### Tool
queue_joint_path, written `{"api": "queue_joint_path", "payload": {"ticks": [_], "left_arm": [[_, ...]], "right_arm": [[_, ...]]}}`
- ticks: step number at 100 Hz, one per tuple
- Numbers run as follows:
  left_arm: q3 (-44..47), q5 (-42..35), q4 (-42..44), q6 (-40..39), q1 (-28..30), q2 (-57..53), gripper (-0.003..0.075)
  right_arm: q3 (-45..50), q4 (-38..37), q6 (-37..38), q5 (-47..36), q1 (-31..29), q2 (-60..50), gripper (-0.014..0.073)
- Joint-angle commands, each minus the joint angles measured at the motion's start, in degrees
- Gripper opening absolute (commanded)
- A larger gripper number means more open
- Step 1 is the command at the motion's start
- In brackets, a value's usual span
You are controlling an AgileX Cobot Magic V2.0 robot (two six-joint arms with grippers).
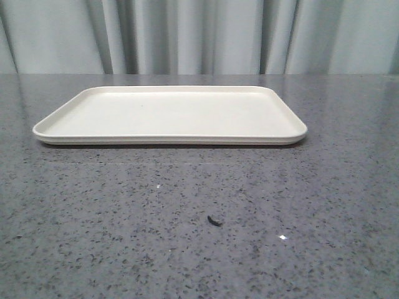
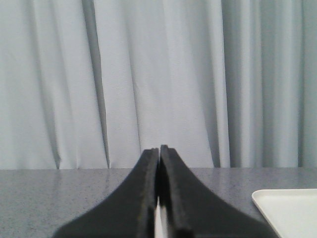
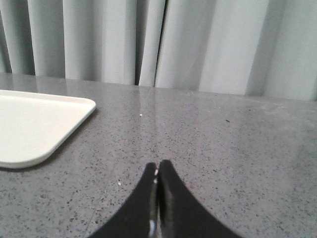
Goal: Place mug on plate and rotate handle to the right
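Note:
The plate (image 1: 168,115) is a cream-white rectangular tray lying empty on the grey speckled table, toward the back. Its corner shows in the left wrist view (image 2: 290,210) and its end in the right wrist view (image 3: 34,124). The mug and its handle are out of view in every frame. My left gripper (image 2: 159,148) is shut and empty, held above the table to the left of the plate. My right gripper (image 3: 158,163) is shut and empty, low over the table to the right of the plate. Neither gripper shows in the front view.
A pale grey curtain (image 1: 199,34) hangs along the table's far edge. A small dark mark (image 1: 215,220) lies on the table in front of the plate.

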Motion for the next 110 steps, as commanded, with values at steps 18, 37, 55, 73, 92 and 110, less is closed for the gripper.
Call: {"api": "queue_joint_path", "payload": {"ticks": [18, 37, 55, 73, 92, 110], "left_arm": [[-2.7, -3.4, -1.3, -9.9, -0.3, -1.9, -0.0019], [-11.4, 8.3, -1.3, -10.6, -0.3, -1.8, -0.0019], [-19.6, 12.0, -1.3, -10.6, -0.3, 0.6, -0.0019], [-28.7, 12.3, -1.3, -10.6, -0.3, 6.3, -0.0019], [-40.4, 17.6, -1.2, -10.6, -0.3, 14.2, -0.0018], [-49.6, 24.3, -0.2, -10.2, -0.3, 22.0, -0.0018]], "right_arm": [[-1.4, 5.1, 0.3, -7.7, -0.3, -1.1, -0.0098], [-7.0, 9.3, 0.3, -6.6, -0.3, -0.1, -0.0098], [-17.8, 9.3, 0.3, -5.6, -0.3, 6.3, -0.0097], [-31.7, 9.2, 0.3, -2.0, 0.4, 15.9, -0.0097], [-46.4, 8.8, 0.2, 6.2, 2.6, 26.0, 0.0028], [-54.6, 8.8, -0.2, 7.6, 5.1, 32.0, 0.0335]]}}
